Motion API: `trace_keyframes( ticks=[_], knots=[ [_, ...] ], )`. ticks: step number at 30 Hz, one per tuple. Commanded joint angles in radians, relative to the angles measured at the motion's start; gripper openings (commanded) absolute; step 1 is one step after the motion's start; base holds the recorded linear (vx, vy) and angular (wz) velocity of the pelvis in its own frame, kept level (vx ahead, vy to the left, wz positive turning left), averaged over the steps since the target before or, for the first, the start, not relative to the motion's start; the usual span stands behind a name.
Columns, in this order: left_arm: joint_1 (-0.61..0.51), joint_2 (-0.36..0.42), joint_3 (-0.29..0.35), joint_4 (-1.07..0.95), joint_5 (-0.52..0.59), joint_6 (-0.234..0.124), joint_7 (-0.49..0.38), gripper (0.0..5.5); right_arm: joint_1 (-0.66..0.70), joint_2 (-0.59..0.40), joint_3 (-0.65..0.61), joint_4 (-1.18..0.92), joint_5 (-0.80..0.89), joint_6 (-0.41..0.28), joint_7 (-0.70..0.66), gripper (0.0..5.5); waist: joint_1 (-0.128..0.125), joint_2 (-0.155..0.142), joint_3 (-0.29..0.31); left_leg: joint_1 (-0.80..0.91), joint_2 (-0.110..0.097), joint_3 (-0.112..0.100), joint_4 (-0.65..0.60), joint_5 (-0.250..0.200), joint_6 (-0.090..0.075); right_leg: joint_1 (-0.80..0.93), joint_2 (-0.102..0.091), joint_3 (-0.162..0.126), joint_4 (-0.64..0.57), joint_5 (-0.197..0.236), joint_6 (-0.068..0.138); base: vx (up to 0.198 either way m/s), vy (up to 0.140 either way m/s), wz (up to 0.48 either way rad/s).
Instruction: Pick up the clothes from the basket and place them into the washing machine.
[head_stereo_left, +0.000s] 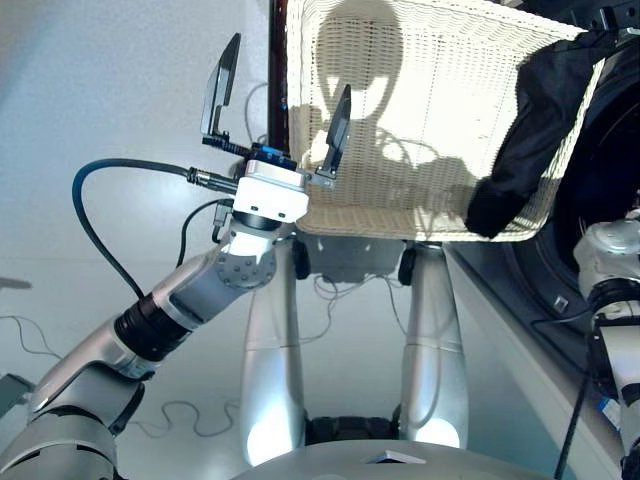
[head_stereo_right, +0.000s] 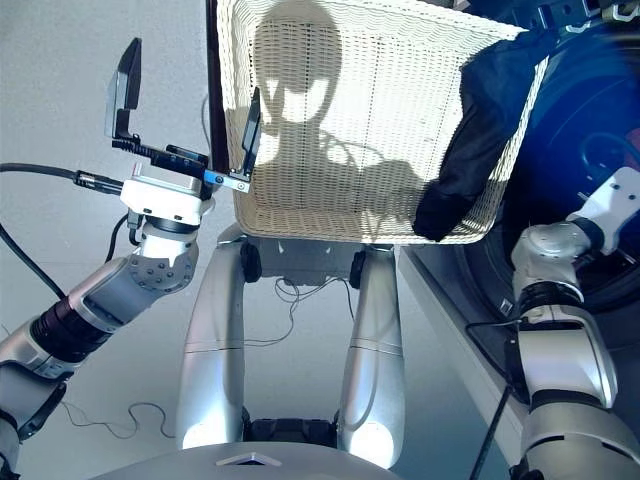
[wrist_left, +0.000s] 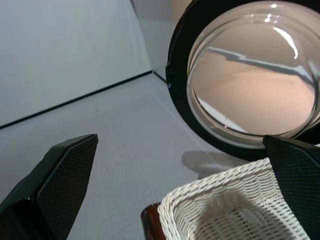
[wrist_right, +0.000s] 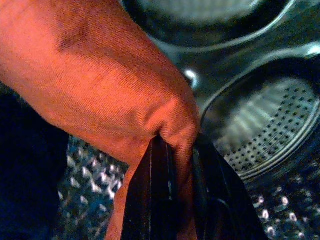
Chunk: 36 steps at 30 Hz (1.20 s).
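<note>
Inside the washing machine (wrist_right: 260, 125), right gripper (wrist_right: 182, 150) fingers pinching coral-red cloth (wrist_right: 100, 85), no legible writing.

You see a matt coral-red cloth (wrist_right: 105, 85) of fine twill weave pinched against the washing machine's (wrist_right: 260, 125) glossy studded metal drum, while the basket (head_stereo_left: 400, 110) is rough cream wicker beside the door's (wrist_left: 250, 75) smooth shiny glass.

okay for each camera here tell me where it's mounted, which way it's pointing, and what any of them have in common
Head stereo pair: looks forward and down over both arms at the basket, black cloth draped over its rim.
Left wrist: looks along the open left gripper toward the round glass door; shares the basket corner with the head views.
Right wrist: inside the studded drum; right gripper pinches coral-red cloth.
</note>
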Motion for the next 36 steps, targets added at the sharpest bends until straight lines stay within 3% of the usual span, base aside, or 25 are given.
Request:
trace_keyframes(
  ticks=[1, 9, 10, 11, 12, 19, 24, 28, 29, 31, 32, 34, 35, 36],
  knots=[
    [0.007, -0.012, -0.009, -0.11, -0.006, -0.052, -0.015, 5.5, -0.032, -0.166, -0.012, 0.044, 0.09, -0.005, 0.033, 0.0, 0.001, 0.085, -0.016, 0.063, 0.025, 0.015, -0.007, -0.064, -0.073, -0.034, 0.023, 0.003, 0.018, -0.012, -0.05, 0.0, 0.0, 0.0],
    [0.061, -0.037, 0.017, -0.138, -0.061, -0.05, -0.057, 5.5, -0.102, -0.247, -0.017, 0.116, 0.167, 0.016, 0.07, 0.0, 0.001, 0.091, -0.016, 0.033, 0.027, 0.021, 0.027, -0.077, -0.072, -0.069, 0.027, 0.012, 0.048, -0.021, -0.054, 0.0, 0.0, 0.0],
    [0.061, -0.036, 0.019, -0.141, -0.063, -0.049, -0.064, 5.5, -0.099, -0.249, -0.017, 0.114, 0.167, 0.015, 0.072, 1.57, 0.0, 0.09, -0.016, 0.029, 0.027, 0.021, 0.03, -0.077, -0.072, -0.072, 0.027, 0.011, 0.05, -0.02, -0.054, 0.0, 0.0, 0.0],
    [0.061, -0.034, 0.019, -0.142, -0.067, -0.048, -0.068, 5.5, -0.096, -0.246, -0.012, 0.11, 0.163, 0.015, 0.076, 2.61, 0.0, 0.089, -0.016, 0.029, 0.028, 0.021, 0.03, -0.077, -0.071, -0.073, 0.028, 0.01, 0.05, -0.02, -0.054, 0.0, 0.0, 0.0],
    [0.059, -0.032, 0.02, -0.141, -0.066, -0.047, -0.068, 5.5, -0.095, -0.242, -0.008, 0.104, 0.166, 0.013, 0.082, 5.5, -0.001, 0.088, -0.016, 0.028, 0.028, 0.021, 0.029, -0.076, -0.071, -0.074, 0.029, 0.01, 0.048, -0.018, -0.054, 0.0, 0.0, 0.0],
    [0.065, -0.045, 0.039, -0.142, -0.079, -0.054, -0.071, 5.5, -0.075, -0.198, 0.011, 0.059, 0.16, -0.013, 0.119, 5.5, -0.004, 0.084, -0.016, 0.028, 0.029, 0.013, 0.035, -0.076, -0.069, -0.07, 0.034, 0.008, 0.053, -0.021, -0.058, 0.0, 0.0, 0.0],
    [0.081, -0.062, 0.068, -0.145, -0.088, -0.047, -0.074, 5.5, 0.002, -0.08, 0.019, -0.123, 0.188, -0.099, 0.141, 5.5, -0.013, 0.068, -0.016, 0.035, 0.03, 0.014, 0.036, -0.076, -0.07, -0.064, 0.039, 0.009, 0.052, -0.022, -0.062, 0.0, 0.0, 0.0],
    [0.106, -0.08, 0.102, -0.138, -0.082, -0.041, -0.067, 5.5, 0.158, 0.028, 0.04, -0.512, 0.083, -0.184, 0.105, 5.5, -0.034, 0.042, -0.016, 0.037, 0.032, 0.017, 0.034, -0.073, -0.068, -0.064, 0.048, 0.012, 0.053, -0.023, -0.064, 0.0, 0.0, 0.0],
    [0.114, -0.082, 0.117, -0.134, -0.07, -0.035, -0.058, 5.5, 0.224, 0.075, 0.047, -0.689, 0.009, -0.212, 0.084, 5.5, -0.043, 0.033, -0.016, 0.036, 0.034, 0.017, 0.032, -0.072, -0.067, -0.066, 0.049, 0.013, 0.053, -0.022, -0.064, 0.069, -0.008, -0.014],
    [0.132, -0.083, 0.115, -0.134, -0.061, -0.03, -0.054, 5.5, 0.279, 0.108, 0.051, -0.784, -0.052, -0.214, 0.06, 5.5, -0.045, 0.029, -0.016, 0.069, 0.033, 0.011, 0.044, -0.104, -0.074, -0.037, 0.049, 0.016, 0.068, -0.054, -0.06, 0.044, -0.004, -0.017],
    [0.121, -0.081, 0.123, -0.134, -0.041, -0.027, -0.041, 5.5, 0.31, 0.143, 0.058, -0.913, -0.176, -0.214, 0.022, 5.5, -0.05, 0.025, -0.016, 0.042, 0.034, 0.018, 0.033, -0.072, -0.065, -0.061, 0.049, 0.015, 0.052, -0.022, -0.063, -0.055, -0.003, -0.055],
    [0.122, -0.081, 0.12, -0.132, -0.037, -0.027, -0.038, 5.5, 0.33, 0.16, 0.068, -0.968, -0.223, -0.209, 0.014, 5.5, -0.051, 0.023, -0.016, 0.047, 0.034, 0.018, 0.033, -0.074, -0.065, -0.055, 0.048, 0.013, 0.052, -0.025, -0.062, 0.01, 0.002, -0.018],
    [0.131, -0.083, 0.116, -0.131, -0.033, -0.03, -0.035, 5.5, 0.35, 0.168, 0.081, -0.999, -0.259, -0.209, 0.009, 5.5, -0.051, 0.023, -0.016, 0.072, 0.031, 0.011, 0.047, -0.104, -0.07, -0.032, 0.049, 0.013, 0.07, -0.054, -0.059, 0.0, 0.0, 0.0],
    [0.118, -0.075, 0.122, -0.135, -0.026, -0.035, -0.035, 5.5, 0.341, 0.167, 0.095, -1.026, -0.306, -0.201, 0.011, 5.5, -0.052, 0.023, -0.016, 0.045, 0.031, 0.016, 0.035, -0.071, -0.062, -0.058, 0.047, 0.011, 0.057, -0.024, -0.062, 0.0, 0.0, 0.0]
  ],
)
